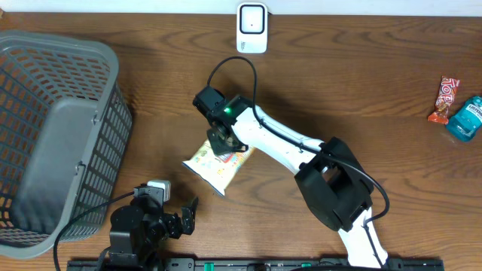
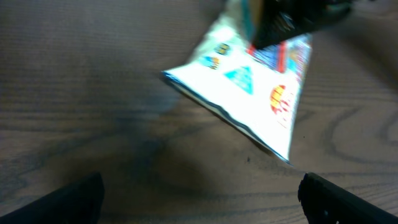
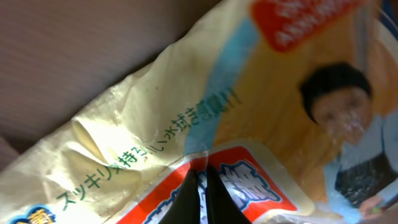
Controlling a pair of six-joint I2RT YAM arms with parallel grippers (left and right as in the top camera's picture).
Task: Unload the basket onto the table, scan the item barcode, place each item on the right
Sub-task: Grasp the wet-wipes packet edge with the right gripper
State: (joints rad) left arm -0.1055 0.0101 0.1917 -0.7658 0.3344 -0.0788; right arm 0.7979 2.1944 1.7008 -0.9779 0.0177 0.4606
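The right gripper (image 1: 224, 143) is clenched on the printed face of a snack bag (image 1: 215, 165) near the middle of the desk (image 1: 361, 83). In the right wrist view its fingertips (image 3: 200, 190) pinch together on the bag's red and white print. The bag hangs out toward the near left from the gripper, its pale printed face up; whether its low corner touches the desk I cannot tell. A white scanner (image 1: 251, 28) stands at the far edge, well apart from the bag and just right of it. The left gripper (image 1: 187, 217) sits released at the near left, its jaws spread wide and holding nothing, with the bag beyond it. A grey basket (image 1: 113, 120) fills the left side. At the far right lie a candy wrapper (image 1: 445, 98) and a blue bottle (image 1: 465, 119), just beside each other
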